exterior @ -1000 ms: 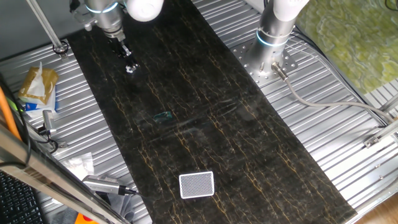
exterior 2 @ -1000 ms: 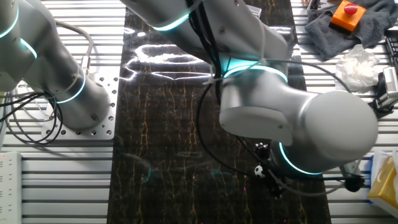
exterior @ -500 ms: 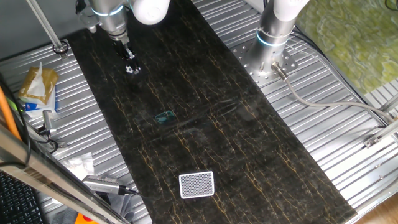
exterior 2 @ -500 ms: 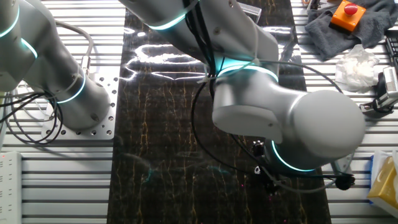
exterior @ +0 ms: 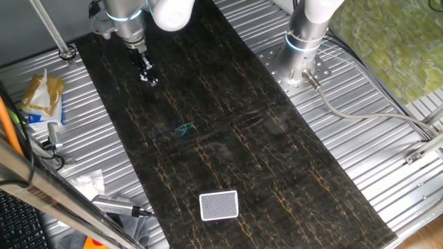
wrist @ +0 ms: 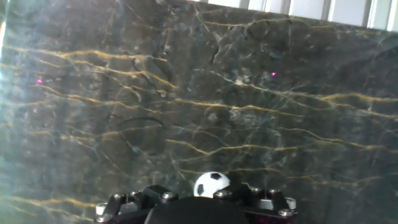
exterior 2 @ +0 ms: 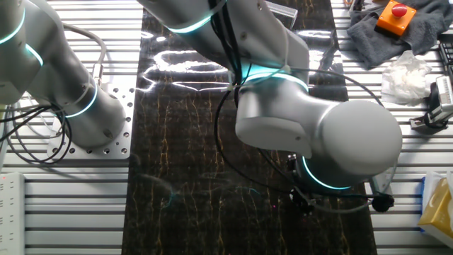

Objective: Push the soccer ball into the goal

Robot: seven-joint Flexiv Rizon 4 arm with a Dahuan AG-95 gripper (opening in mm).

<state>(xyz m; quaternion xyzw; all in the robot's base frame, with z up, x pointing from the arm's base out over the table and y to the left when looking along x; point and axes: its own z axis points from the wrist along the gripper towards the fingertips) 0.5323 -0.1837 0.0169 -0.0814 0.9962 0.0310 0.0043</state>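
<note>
Path to goal: the dark tabletop (exterior: pixel 228 138) lay open between the pincer (exterior: pixel 147 74) and the goal (exterior: pixel 219 205).
Obstacles: clutter stood off the slab, left side only.

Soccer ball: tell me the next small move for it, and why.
Probably keep sweeping the hand down the dark marble strip toward the goal. The soccer ball sits right at the hand's tip in the hand view, and the goal lies far off at the strip's other end.
</note>
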